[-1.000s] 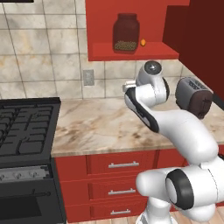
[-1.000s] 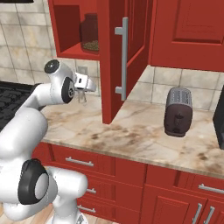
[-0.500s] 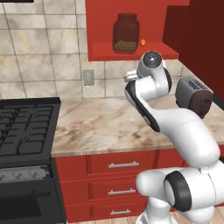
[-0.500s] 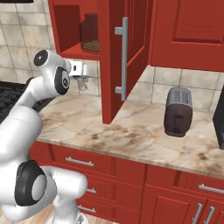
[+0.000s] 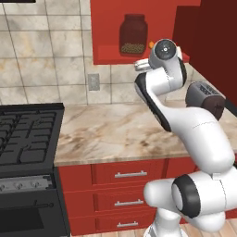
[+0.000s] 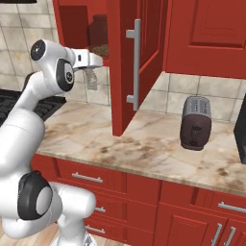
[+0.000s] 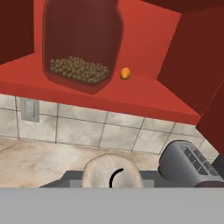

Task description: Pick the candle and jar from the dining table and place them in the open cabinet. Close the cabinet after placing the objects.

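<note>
Placement of the candle [image 7: 99,173] is being carried out: it is being held clamped in the gripper [image 6: 100,60], just below the shelf of the open cabinet [image 5: 106,53], where the jar [image 5: 133,34] is standing. A lift onto the shelf, right of the jar, is being called for next. The candle's lower part is being cut off in the hand view.

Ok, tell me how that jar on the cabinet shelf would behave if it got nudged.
The jar is taller than it is wide but has a fairly broad base, so it would probably slide rather than tip. Its glass-like walls look smooth, likely slippery and breakable. It is only part filled with grainy contents, so the weight sits low.
</note>
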Robot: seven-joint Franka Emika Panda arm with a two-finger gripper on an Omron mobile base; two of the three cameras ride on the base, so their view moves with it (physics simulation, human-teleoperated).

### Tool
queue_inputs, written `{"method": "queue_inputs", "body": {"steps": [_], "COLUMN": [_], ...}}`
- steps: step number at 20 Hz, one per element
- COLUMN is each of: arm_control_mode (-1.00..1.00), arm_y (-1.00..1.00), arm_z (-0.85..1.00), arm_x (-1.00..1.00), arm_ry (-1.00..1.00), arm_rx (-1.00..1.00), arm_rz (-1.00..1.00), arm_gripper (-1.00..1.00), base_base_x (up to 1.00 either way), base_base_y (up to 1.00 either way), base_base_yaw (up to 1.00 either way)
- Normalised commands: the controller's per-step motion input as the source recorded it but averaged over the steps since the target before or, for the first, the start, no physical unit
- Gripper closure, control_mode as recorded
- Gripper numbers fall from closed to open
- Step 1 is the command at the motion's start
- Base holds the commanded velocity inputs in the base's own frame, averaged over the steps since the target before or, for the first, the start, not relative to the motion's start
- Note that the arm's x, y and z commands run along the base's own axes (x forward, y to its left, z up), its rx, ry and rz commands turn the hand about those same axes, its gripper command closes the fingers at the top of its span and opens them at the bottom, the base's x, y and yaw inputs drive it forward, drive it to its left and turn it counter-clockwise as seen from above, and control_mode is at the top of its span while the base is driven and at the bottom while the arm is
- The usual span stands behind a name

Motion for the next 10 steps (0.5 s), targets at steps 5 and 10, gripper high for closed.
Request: {"method": "queue_inputs", "body": {"steps": [5,10], "arm_control_mode": [-1.00,-1.00], "arm_y": [-0.25,-0.27], "arm_z": [0.47,0.30], "arm_x": [0.05,0.36], "arm_ry": [-0.08,-0.01], "arm_rx": [0.00,0.00], "arm_rz": [0.00,0.00], "arm_gripper": [1.00,1.00], "base_base_x": [0.00,0.00], "base_base_y": [0.00,0.00], "base_base_yaw": [0.00,0.00]}}
